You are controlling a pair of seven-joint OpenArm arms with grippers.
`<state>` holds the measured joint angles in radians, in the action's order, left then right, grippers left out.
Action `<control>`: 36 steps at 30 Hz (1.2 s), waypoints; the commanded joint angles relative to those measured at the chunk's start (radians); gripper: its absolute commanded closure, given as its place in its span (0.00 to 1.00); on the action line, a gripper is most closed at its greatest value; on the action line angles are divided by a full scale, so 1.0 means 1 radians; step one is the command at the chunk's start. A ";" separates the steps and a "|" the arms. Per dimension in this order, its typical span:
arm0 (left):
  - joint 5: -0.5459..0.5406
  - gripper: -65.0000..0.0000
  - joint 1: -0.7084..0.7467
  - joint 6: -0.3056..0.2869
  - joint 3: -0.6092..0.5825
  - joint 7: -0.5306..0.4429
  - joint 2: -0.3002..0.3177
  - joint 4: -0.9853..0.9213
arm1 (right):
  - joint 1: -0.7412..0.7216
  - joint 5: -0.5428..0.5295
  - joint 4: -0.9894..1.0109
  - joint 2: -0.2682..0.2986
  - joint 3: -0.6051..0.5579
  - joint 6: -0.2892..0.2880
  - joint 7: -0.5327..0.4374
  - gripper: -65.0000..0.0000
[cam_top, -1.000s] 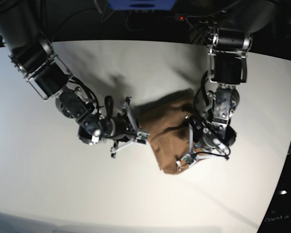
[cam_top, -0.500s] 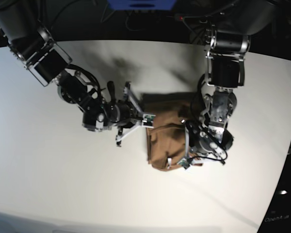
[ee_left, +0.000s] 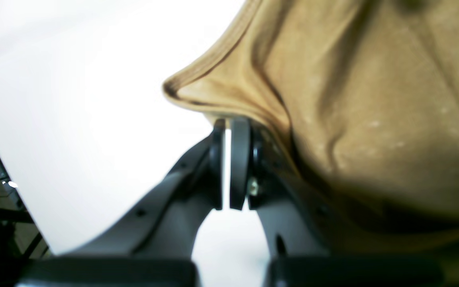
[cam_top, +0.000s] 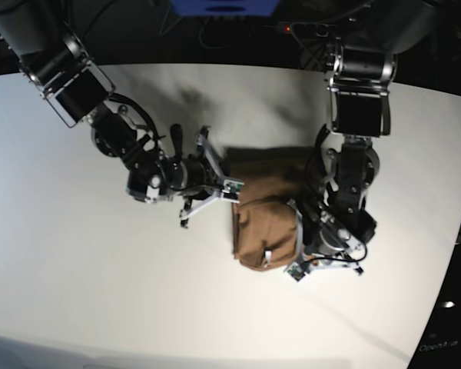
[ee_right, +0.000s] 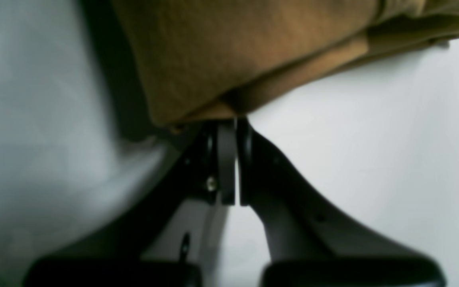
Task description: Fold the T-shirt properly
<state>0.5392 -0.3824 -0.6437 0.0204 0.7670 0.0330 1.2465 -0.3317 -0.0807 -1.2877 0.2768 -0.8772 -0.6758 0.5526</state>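
Observation:
The brown T-shirt (cam_top: 263, 227) lies bunched in a compact, roughly upright stack on the white table (cam_top: 100, 292). My right gripper (cam_top: 235, 192) is at the stack's upper left corner. In the right wrist view it (ee_right: 235, 123) is shut on the layered edge of the T-shirt (ee_right: 233, 48). My left gripper (cam_top: 291, 267) is at the lower right corner. The left wrist view shows it (ee_left: 229, 121) shut on a hemmed fold of the T-shirt (ee_left: 373, 99), with cloth lying behind its right finger. The shirt's underside is hidden.
The table's dark far edge (cam_top: 215, 65) runs behind both arms, with cables and a blue object (cam_top: 223, 8) beyond it. The table's right rim (cam_top: 455, 231) curves down past the left arm.
Both grippers, still shut, swung the shirt from a slanted spread into a narrower upright stack. The right gripper moved right and up; the left gripper rose slightly.

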 commanded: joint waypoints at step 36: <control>-0.014 0.97 0.282 -0.009 0.181 -0.025 0.012 0.503 | 0.065 0.011 0.001 0.072 0.298 -0.022 0.059 1.00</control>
<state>0.5312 -0.0757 -0.6594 0.2012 0.7658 0.0372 1.7321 -0.2569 -0.1036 -1.2842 0.3363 -0.5835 -0.6991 0.5724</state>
